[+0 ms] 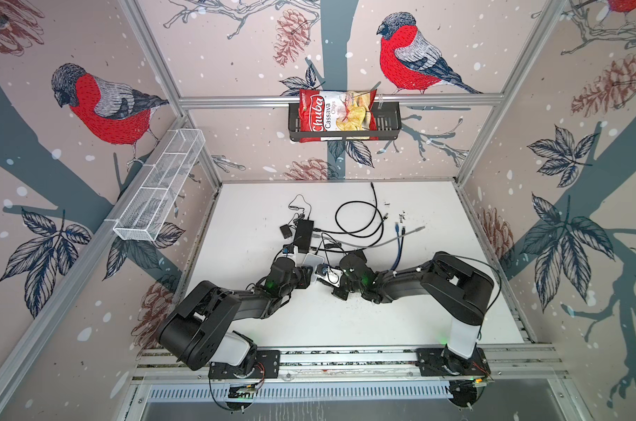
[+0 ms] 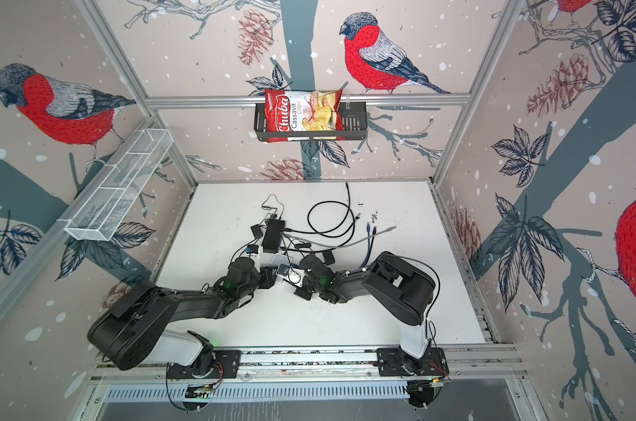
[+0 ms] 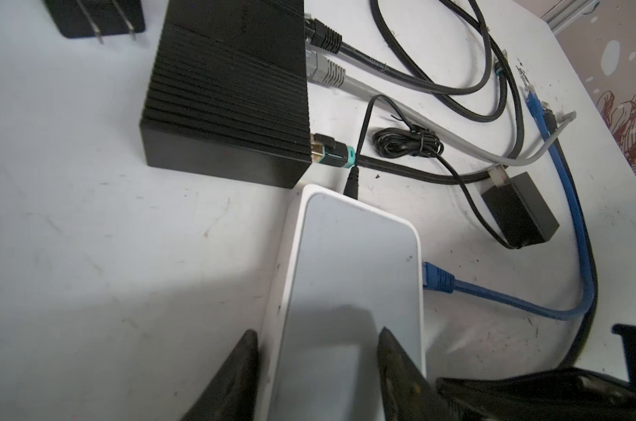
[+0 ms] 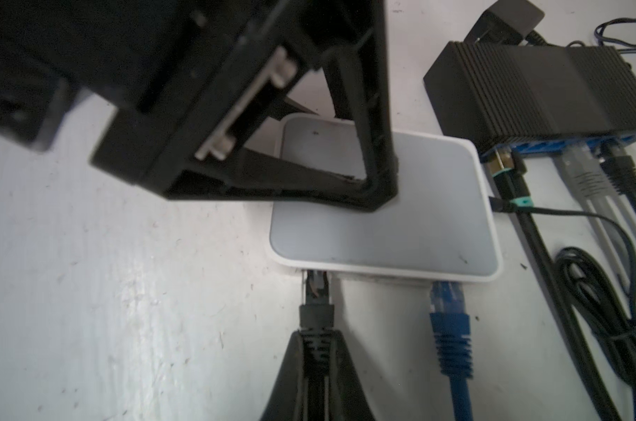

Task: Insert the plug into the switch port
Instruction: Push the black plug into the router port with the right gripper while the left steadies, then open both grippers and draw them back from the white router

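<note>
I'm driving a robot test cell in a lab, not a lived-in room. Aluminium framing (image 1: 236,100) holds printed bird-pattern wall panels (image 1: 236,54) around a scuffed white worktop (image 1: 345,328). My left arm (image 1: 214,313) and right arm (image 1: 455,288) are bolted to a rail (image 1: 345,359) along its near edge.

Ahead of me a red chips bag (image 1: 333,111) sits in a black basket (image 1: 386,125) on the back wall (image 1: 236,65), a white mesh basket (image 1: 160,189) to my left.
</note>
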You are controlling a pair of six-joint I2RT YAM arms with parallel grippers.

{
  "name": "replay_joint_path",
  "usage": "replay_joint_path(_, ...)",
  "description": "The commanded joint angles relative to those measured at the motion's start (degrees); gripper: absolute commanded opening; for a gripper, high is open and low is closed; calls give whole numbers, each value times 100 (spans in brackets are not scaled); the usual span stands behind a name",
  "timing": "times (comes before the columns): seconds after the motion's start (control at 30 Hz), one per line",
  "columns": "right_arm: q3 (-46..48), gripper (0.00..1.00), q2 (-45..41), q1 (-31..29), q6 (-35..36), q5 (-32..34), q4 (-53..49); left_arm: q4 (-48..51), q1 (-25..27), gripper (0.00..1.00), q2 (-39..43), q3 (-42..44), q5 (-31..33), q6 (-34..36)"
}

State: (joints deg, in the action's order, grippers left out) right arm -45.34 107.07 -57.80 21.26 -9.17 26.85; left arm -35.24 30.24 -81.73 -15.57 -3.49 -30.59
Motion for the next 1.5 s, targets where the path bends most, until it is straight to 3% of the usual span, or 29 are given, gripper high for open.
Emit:
replay_joint_path(0.0, -166, 1, 83, -90, -37, -16, 1138, -499, 196, 50, 76, 62, -1617, -183)
replay_joint_path(0.3, -18, 4, 80, -142, 63, 94, 1016, -69, 242, 55, 429, 33, -1299, -22)
replay_joint_path(0.57, 496, 20, -157, -136, 271, 496, 936, 851, 120, 80, 1217, -18, -402, 113)
replay_joint_path(0.9, 617, 43, -574, -83, 228, 532, 887, 1753, 8, 87, 2126, -113, 759, 378)
replay_joint_path(0.97, 679, 57, -872, -52, 142, 516, 869, 1936, -23, 97, 2274, -199, 1043, 460)
replay_joint_path(1.0, 693, 100, -1050, -32, 72, 552, 822, 2030, -41, 97, 2330, -241, 1198, 505)
replay_joint_path(1.23, 710, 99, -2264, 600, -743, 849, 23, 2704, -254, 97, 2627, -636, 2472, 926)
replay_joint_path(1.47, 1472, 99, -3746, 2318, -1572, 1616, -371, 2541, -775, 97, 2710, -746, 3190, 1633)
